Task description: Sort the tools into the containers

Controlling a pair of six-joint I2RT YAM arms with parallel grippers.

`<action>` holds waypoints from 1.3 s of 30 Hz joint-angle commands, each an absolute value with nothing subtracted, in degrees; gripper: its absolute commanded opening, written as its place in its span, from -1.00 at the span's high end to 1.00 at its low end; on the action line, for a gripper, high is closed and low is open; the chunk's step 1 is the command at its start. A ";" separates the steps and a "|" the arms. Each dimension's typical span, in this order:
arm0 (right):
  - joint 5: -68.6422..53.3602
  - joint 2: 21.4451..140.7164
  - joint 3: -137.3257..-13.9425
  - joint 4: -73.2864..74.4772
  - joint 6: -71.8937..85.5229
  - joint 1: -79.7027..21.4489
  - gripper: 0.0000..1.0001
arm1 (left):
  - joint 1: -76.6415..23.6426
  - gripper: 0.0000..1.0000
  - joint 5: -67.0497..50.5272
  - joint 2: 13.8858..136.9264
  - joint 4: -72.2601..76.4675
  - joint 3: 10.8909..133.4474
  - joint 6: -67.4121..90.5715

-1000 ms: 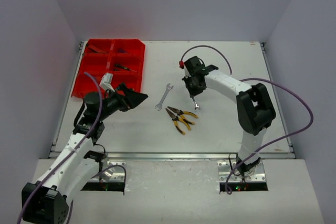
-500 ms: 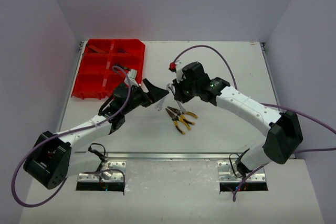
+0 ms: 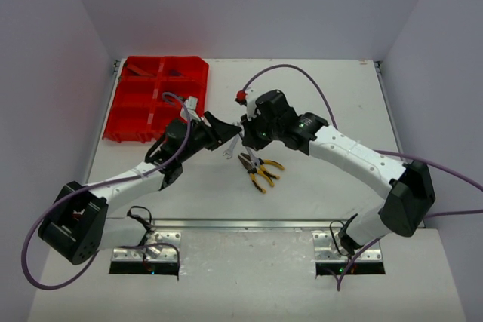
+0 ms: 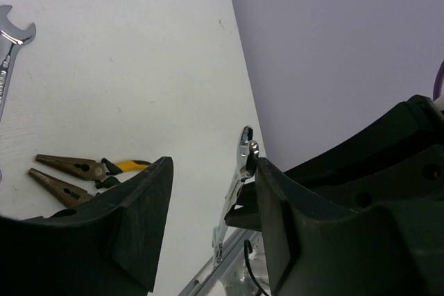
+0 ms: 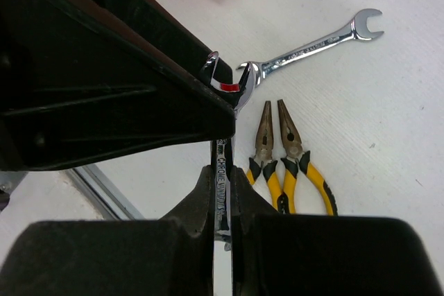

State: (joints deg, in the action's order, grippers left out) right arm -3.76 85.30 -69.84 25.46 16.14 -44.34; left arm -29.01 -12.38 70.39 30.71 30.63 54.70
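Observation:
My right gripper (image 5: 222,175) is shut on the shaft of a small silver wrench (image 5: 220,152), held above the table near its middle (image 3: 244,139). My left gripper (image 4: 214,171) reaches in from the left with its jaws apart around that wrench (image 4: 240,168). The wrench's head rests against the right finger (image 4: 277,199), with a gap to the other finger. A second silver wrench (image 5: 312,45) and yellow-black pliers (image 3: 259,169) lie on the table just below the grippers. The red organiser tray (image 3: 151,122) of containers stands at the far left.
Dark slim tools lie in the tray's back compartments (image 3: 139,71). The two arms meet over the table's middle, their cables arching above. The table's metal front edge (image 3: 249,224) runs just behind the arm bases.
The right arm swung left with the wrench, and the left arm stretched out toward the centre. The left jaws have narrowed around the held wrench.

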 commanded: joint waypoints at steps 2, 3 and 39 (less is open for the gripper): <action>-5.16 85.93 -74.24 21.72 18.14 -45.06 1.00 | -30.36 0.11 -13.01 71.28 35.00 32.67 55.53; -5.39 86.42 -74.73 21.75 18.28 -45.26 1.00 | -30.49 0.14 -13.30 71.57 35.66 32.86 55.76; 3.01 51.42 -47.20 27.48 21.03 -42.98 -0.98 | 16.23 1.00 24.93 107.71 -7.00 91.86 30.86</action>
